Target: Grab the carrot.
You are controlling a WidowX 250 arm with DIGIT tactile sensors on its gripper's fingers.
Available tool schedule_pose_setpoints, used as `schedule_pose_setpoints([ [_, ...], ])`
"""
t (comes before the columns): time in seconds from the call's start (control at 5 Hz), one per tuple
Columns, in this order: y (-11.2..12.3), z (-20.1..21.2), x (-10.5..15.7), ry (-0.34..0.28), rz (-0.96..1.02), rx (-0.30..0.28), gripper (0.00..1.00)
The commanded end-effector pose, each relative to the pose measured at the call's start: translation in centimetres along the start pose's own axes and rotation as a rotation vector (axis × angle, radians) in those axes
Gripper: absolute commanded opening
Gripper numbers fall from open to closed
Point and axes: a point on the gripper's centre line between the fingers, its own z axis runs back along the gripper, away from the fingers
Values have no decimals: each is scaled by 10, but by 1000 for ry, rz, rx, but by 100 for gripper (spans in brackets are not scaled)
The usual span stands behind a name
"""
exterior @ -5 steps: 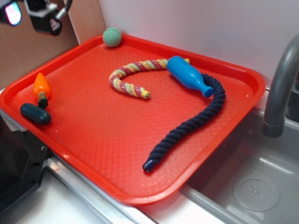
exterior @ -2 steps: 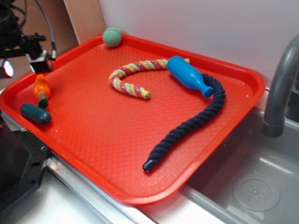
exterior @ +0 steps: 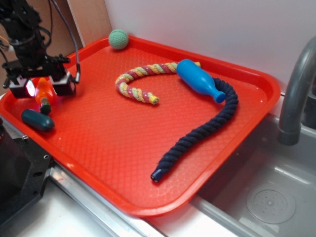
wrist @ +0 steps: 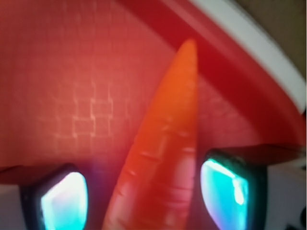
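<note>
Now the carrot (wrist: pixel 163 143) lies near the left rim of the red tray (exterior: pixel 148 163), directly between the open fingers of the gripper (exterior: pixel 43 89) (nothing is held yet), its long axis running along the gap, tip pointing away.

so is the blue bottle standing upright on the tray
No, the blue bottle lies on its side on the red tray, resting across the dark blue rope.

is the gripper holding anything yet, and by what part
Nothing is clamped yet. The open gripper straddles the carrot at its thick body, a finger on each side.
</note>
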Motion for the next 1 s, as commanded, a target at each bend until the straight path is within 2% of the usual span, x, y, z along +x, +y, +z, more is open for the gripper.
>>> schedule_pose_setpoints([
  [0.0, 7, 10, -13, 5, -49, -15, 0],
  [0.2, -5, 60, -15, -65, -157, -94, 0],
  [0.4, -39, 114, -34, -103, -408, -98, 0],
  [0.6, -73, 169, -65, -107, -661, -100, 0],
  [0.8, -96, 191, -86, -103, -823, -94, 0],
])
